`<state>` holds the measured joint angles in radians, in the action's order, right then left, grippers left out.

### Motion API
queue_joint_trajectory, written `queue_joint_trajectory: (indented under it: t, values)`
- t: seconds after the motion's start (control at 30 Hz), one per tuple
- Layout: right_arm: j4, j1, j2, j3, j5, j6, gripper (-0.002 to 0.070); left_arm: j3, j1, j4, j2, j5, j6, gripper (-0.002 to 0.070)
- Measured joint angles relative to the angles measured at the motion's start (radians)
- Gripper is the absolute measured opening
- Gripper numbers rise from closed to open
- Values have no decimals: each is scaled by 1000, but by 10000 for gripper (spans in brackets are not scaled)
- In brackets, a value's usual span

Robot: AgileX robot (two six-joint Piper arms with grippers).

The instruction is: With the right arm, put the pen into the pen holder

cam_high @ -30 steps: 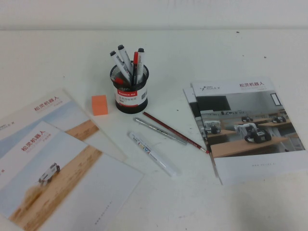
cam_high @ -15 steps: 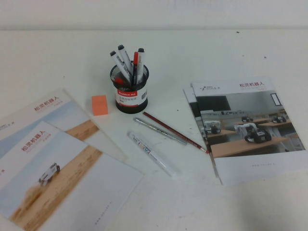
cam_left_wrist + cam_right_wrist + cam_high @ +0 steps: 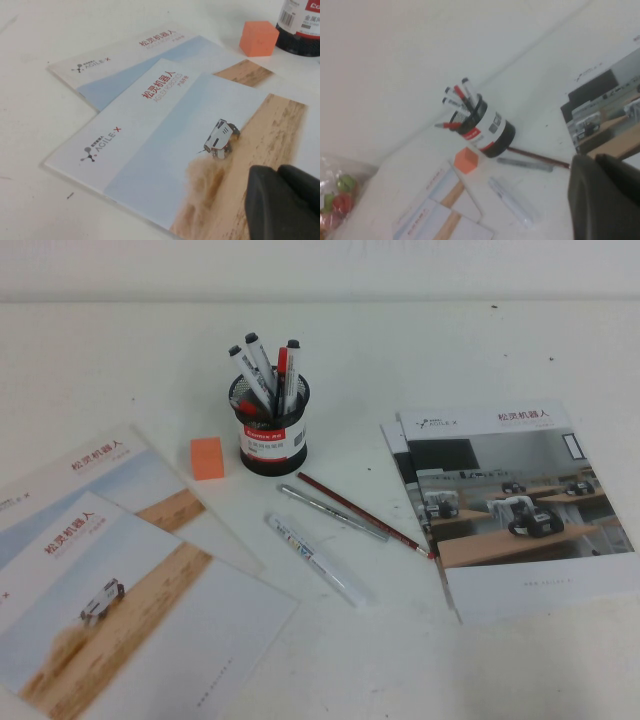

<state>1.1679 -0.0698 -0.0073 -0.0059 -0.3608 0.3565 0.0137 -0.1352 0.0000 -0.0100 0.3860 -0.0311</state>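
The pen [image 3: 320,560] lies flat on the white surface [image 3: 480,350], nearer the robot than the pen holder [image 3: 270,425] and apart from it, with bare surface around its near end. Just beyond it lie a slim silver-grey pen [image 3: 333,512] and a thin red pencil [image 3: 365,514], both between the pen and the holder's right side. The holder already stands full of markers [image 3: 262,370], with an orange block [image 3: 207,457] just to its left. Brochures [image 3: 120,580] crowd the left, a booklet [image 3: 515,505] the right. The right gripper [image 3: 607,200] hangs above the booklet side and the left gripper [image 3: 282,202] over the brochures; only dark edges of their fingers show, and both are closed, holding nothing.
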Motion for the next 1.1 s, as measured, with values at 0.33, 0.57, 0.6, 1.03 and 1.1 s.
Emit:
queue_joint_trajectory:
  t: [0.33, 0.57, 0.6, 1.03, 1.1]
  values:
    - [-462, 0, 54, -177, -77, -280, -19, 0, 0, 0, 0, 0, 0, -1]
    - [-821, -2, 433, -469, -190, -393, -19, 0, 0, 0, 0, 0, 0, -1]
    - [-828, -10, 503, -505, -209, -368, -19, 0, 0, 0, 0, 0, 0, -1]
    - [-1223, -414, 1320, -931, -465, -448, -19, 0, 0, 0, 0, 0, 0, -1]
    - [-1237, -446, 1441, -1025, -523, -440, -19, 0, 0, 0, 0, 0, 0, -1]
